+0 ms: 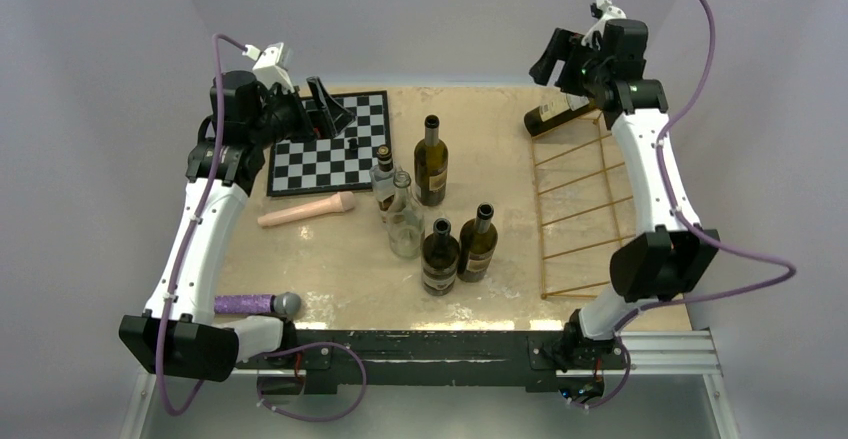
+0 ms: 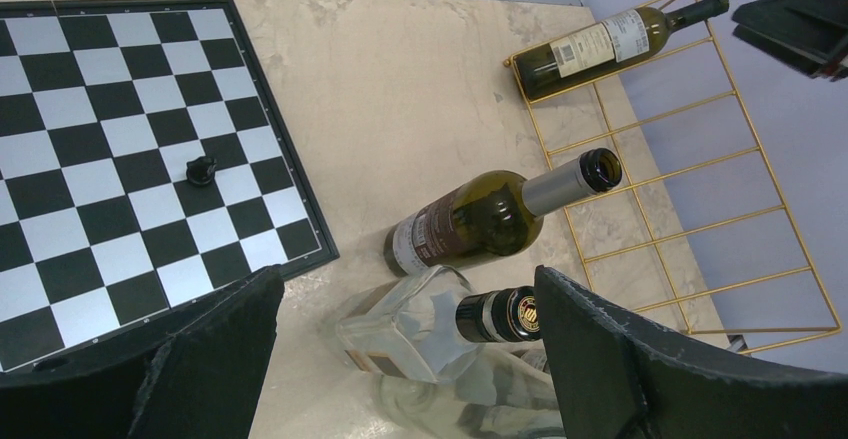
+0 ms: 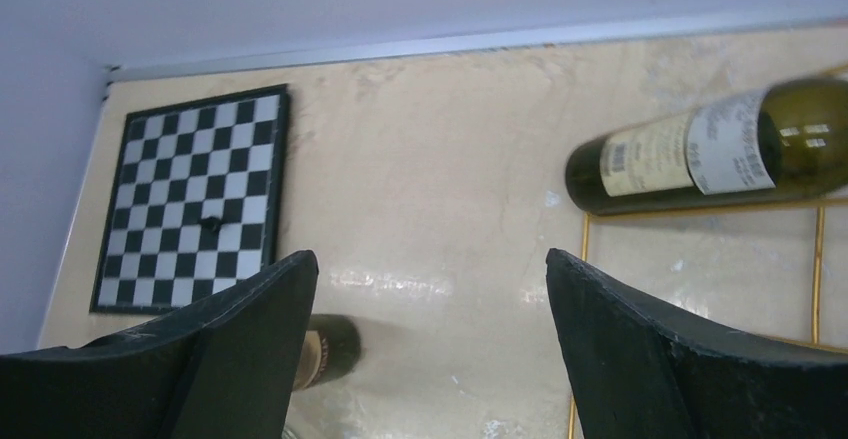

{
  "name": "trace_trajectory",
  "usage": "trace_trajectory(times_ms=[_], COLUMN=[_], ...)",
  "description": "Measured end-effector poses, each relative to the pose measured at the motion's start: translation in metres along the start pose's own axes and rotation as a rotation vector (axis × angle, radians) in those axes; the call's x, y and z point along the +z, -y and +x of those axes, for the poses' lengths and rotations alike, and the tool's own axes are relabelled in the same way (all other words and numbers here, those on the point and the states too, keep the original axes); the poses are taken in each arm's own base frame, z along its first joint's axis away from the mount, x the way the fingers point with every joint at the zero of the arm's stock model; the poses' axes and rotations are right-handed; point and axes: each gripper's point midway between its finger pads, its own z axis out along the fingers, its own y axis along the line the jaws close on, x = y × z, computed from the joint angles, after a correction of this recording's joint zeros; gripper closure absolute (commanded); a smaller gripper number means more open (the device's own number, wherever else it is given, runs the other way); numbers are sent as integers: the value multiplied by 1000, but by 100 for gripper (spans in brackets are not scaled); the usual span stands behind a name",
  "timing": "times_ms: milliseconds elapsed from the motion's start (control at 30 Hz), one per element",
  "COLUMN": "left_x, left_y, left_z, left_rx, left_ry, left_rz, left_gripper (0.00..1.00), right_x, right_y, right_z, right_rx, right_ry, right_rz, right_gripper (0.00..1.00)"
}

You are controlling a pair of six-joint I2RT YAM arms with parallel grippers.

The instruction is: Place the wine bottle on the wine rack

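Wine bottle (image 1: 555, 112) is lying on its side across the far end of the wine rack (image 1: 586, 212), which is resting flat along the right side of the table (image 1: 350, 254). Nearest, a purple-handled tool (image 1: 255, 304) is lying by the left arm's base. Mid-table, several upright bottles (image 1: 458, 249) are standing in a cluster. Farther back, the left gripper (image 2: 408, 289) is hovering at the chessboard's (image 1: 325, 154) far edge, fingers apart. Farthest, the right gripper (image 3: 430, 257) is hanging above the wine bottle, fingers spread, gripping nothing.
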Motion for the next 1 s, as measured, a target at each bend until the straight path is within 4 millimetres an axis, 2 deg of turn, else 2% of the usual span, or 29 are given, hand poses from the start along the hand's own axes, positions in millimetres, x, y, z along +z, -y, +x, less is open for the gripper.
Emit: trace_trajectory(times_ms=[67,167,300,500,600,700,1000], left_x=[0,-2,-5,-4,1,5,13], left_y=[2,6,13,20,25,25,20], left_z=[1,-1,-7,-13,-13,-11,0], left_rx=[6,18,31,36,23,8,-35], left_ry=[-4,-7,4,12,6,1,-25], left_rz=[10,30,55,89,125,141,142], left_gripper=[1,1,1,1,1,1,1], right_x=[-23,-52,-85,-116,-132,-146,-185], right_y=[-25,-57,-90,-126,-130,-123,-123], right_z=[-2,8,49,118,150,162,169], right_rx=[-87,-200,-305,-376,-399,-404,-417], right_ry=[33,56,35,-45,-81,-72,-13], right_rz=[-77,-196,-348,-435,-450,-434,-482], right_gripper=[7,6,6,6,7,7,9])
